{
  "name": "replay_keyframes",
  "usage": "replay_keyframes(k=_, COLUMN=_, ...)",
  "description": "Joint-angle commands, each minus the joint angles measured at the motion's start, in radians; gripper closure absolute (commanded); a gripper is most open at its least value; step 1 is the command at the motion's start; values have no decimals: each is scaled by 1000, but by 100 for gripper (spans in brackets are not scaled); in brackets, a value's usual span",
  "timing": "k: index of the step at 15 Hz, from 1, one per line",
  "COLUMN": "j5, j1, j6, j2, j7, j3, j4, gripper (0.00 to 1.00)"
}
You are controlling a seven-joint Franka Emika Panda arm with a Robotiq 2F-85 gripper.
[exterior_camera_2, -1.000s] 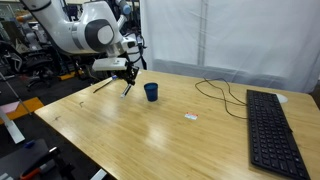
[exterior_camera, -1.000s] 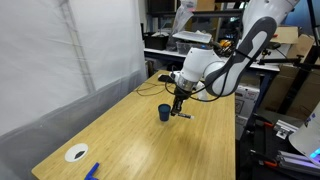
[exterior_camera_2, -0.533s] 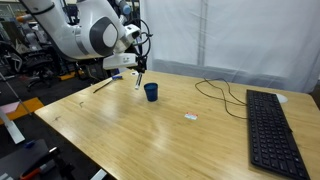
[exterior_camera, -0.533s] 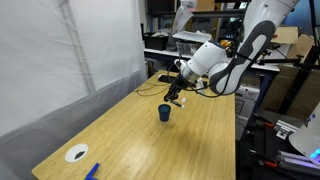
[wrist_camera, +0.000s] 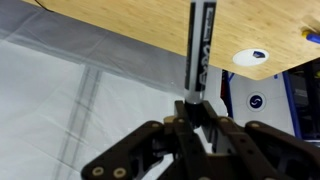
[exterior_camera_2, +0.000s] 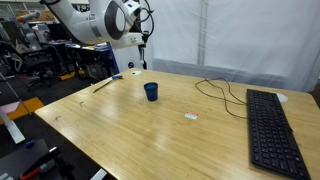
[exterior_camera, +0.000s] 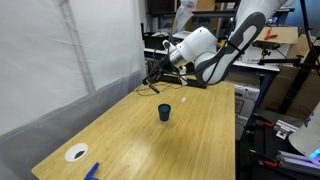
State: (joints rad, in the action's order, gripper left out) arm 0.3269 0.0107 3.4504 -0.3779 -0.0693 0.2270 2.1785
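My gripper (wrist_camera: 195, 102) is shut on a black marker (wrist_camera: 200, 45) with white lettering, which sticks straight out from between the fingers. In both exterior views the gripper (exterior_camera: 157, 76) (exterior_camera_2: 143, 42) hangs high above the far part of the wooden table (exterior_camera: 190, 145), tilted sideways, and the marker (exterior_camera_2: 143, 60) shows below it. A small dark blue cup (exterior_camera: 165, 112) (exterior_camera_2: 151, 91) stands upright on the table, below the gripper and well apart from it.
A white disc (exterior_camera: 76, 153) (wrist_camera: 252, 58) and a blue object (exterior_camera: 92, 170) lie at one table corner. A black keyboard (exterior_camera_2: 270, 125), a black cable (exterior_camera_2: 220, 92), a small white scrap (exterior_camera_2: 190, 117) and a thin stick (exterior_camera_2: 103, 85) are on the table. A white curtain (exterior_camera: 60, 60) runs along one side.
The arm has risen and swung away from the blue cup, carrying the marker up and tilting the gripper. The cup has stayed in place.
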Motion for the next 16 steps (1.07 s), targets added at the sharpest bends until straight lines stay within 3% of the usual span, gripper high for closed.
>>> replay_keyframes(k=1, j5=11, j1=-36, j6=32, j2=-46, j7=-23, j3=11, j4=-3, gripper=95)
replay_keyframes(k=7, j5=19, j1=-165, j6=6, j2=-132, j7=-18, j3=70, j4=-49, gripper=95)
replay_keyframes(k=16, j5=31, j1=-230, j6=7, j2=-303, j7=-40, j3=145, j4=-105, gripper=95)
